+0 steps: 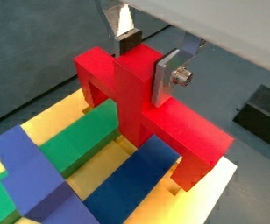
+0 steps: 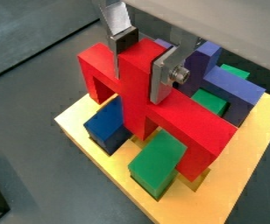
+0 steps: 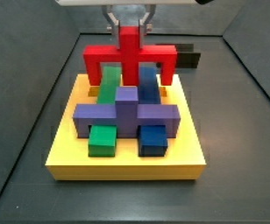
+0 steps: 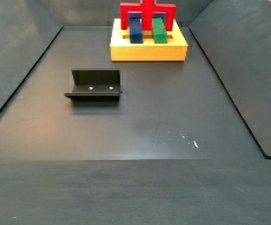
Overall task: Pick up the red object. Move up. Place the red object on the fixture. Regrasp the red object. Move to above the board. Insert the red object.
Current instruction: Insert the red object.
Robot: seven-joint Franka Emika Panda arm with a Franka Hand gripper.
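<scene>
The end effector (image 2: 149, 59), clamped on the red object (image 2: 149, 105) (stem upward), should lower straight, legs squarely entering the board (image 2: 245, 131).

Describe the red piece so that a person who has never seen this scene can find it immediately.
Find the thick yellow board at one end of the dark floor; green, blue and purple blocks sit in it. The red piece stands over the board's far part, its upright stem held by the gripper. It is the only red thing: a wide bar with two short legs, standing taller than the other blocks.
</scene>
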